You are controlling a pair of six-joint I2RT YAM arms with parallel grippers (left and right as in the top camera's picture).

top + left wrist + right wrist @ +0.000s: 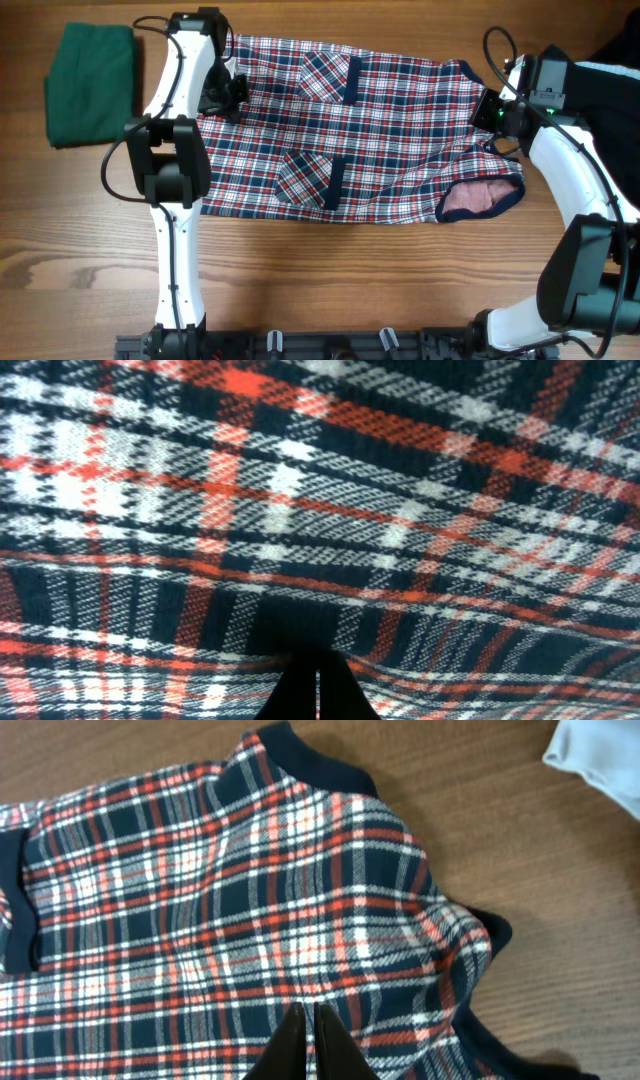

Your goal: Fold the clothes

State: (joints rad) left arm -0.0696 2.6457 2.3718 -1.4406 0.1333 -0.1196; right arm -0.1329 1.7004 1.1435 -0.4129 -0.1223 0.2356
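While plaid dress (400,140) lies spread, left jaws, right jaws both closed, only the left pinching its fabric.

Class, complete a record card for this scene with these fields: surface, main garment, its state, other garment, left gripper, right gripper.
surface: brown wooden table
main garment: red-white-navy plaid sleeveless dress with navy trim
state: spread flat, unfolded, two pockets facing up
other garment: folded dark-green cloth, left of the dress, apart from it
left gripper: shut, tips at the plaid, hem end
right gripper: shut, tips above the plaid, shoulder end; no grip on cloth
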